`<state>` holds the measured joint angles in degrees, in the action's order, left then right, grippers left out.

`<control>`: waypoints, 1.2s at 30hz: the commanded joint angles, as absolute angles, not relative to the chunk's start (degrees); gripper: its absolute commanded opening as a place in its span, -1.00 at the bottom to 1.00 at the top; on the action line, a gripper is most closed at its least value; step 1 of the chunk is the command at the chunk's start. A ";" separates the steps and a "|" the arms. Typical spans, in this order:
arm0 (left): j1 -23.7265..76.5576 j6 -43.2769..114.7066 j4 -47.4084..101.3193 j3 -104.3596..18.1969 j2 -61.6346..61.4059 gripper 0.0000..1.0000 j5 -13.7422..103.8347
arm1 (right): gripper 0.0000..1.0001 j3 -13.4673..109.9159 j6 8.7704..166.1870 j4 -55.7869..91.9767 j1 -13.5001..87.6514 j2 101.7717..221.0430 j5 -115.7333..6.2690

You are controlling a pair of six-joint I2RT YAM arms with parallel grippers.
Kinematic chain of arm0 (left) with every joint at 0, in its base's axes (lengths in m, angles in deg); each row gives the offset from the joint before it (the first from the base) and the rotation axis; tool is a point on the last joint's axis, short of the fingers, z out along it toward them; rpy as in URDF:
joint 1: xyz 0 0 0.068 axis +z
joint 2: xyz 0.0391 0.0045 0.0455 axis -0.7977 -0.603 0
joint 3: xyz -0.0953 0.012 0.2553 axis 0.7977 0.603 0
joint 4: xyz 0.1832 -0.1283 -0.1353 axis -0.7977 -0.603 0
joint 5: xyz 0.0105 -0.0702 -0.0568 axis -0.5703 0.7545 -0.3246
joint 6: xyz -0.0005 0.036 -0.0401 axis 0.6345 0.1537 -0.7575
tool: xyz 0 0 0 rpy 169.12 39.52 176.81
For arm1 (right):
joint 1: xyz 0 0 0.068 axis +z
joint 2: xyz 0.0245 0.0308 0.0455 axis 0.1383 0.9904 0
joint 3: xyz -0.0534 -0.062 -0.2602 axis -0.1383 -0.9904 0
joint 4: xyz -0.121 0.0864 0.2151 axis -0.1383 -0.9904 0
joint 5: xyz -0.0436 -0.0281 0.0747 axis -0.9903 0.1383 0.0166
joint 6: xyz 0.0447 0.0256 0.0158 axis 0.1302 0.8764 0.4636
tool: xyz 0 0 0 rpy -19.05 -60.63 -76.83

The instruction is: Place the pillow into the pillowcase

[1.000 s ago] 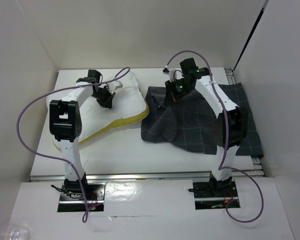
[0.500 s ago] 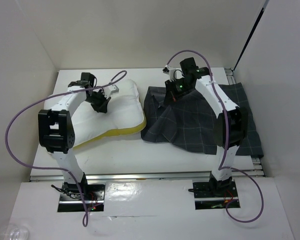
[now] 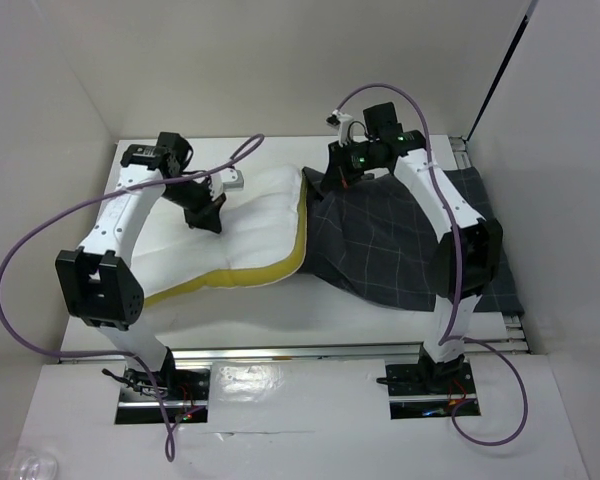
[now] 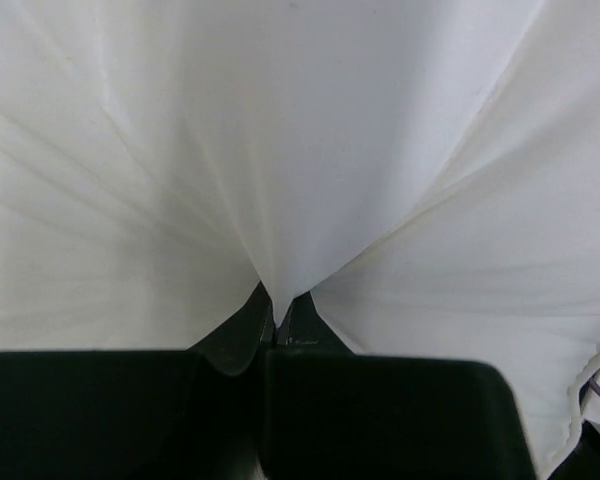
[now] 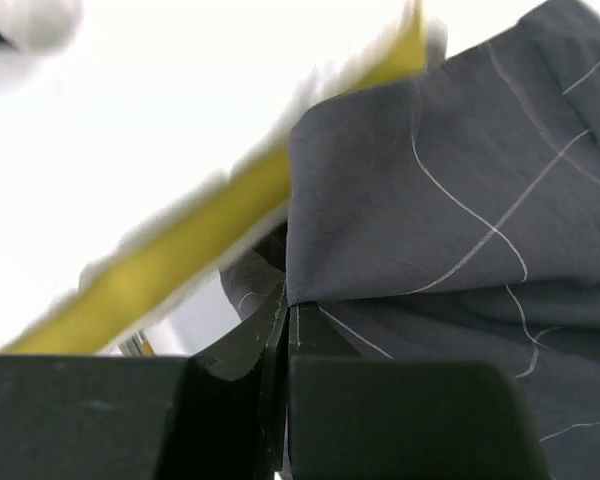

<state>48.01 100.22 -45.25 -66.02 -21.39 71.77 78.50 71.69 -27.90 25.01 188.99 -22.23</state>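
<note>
The white pillow point(image 3: 245, 230) with a yellow band point(image 3: 270, 272) is held up over the left half of the table. Its right end touches the lifted edge of the dark checked pillowcase point(image 3: 400, 240). My left gripper point(image 3: 206, 212) is shut on a pinch of the pillow's white fabric point(image 4: 280, 200), which fills the left wrist view. My right gripper point(image 3: 336, 178) is shut on the pillowcase's upper left edge point(image 5: 400, 200) and holds it raised. In the right wrist view the pillow's yellow band point(image 5: 190, 240) runs right beside that edge.
The white enclosure walls stand close at the left, back and right. The pillowcase drapes over the table's right side near a metal rail point(image 3: 464, 150). Purple cables point(image 3: 40, 230) loop from both arms.
My left gripper has lifted the pillow. My right gripper has lifted the pillowcase edge and shifted slightly back.
</note>
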 commanded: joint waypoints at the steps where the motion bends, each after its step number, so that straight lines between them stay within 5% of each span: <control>1: 47.20 106.97 -53.45 -68.65 -20.60 -1.00 76.85 | -1.00 77.10 73.02 -22.00 25.88 183.96 -22.11; 15: 42.10 110.93 -50.75 -59.95 -20.40 -1.00 75.72 | -1.00 71.03 70.66 -20.50 26.49 177.71 -14.66; 26: 42.10 106.18 -45.73 -73.82 -32.19 -1.00 78.01 | -1.00 70.77 57.56 -40.01 35.98 176.65 -9.38; 36: 45.70 104.77 -45.45 -83.40 -39.40 -1.00 78.53 | -1.00 61.19 54.83 -42.39 37.92 170.60 -15.34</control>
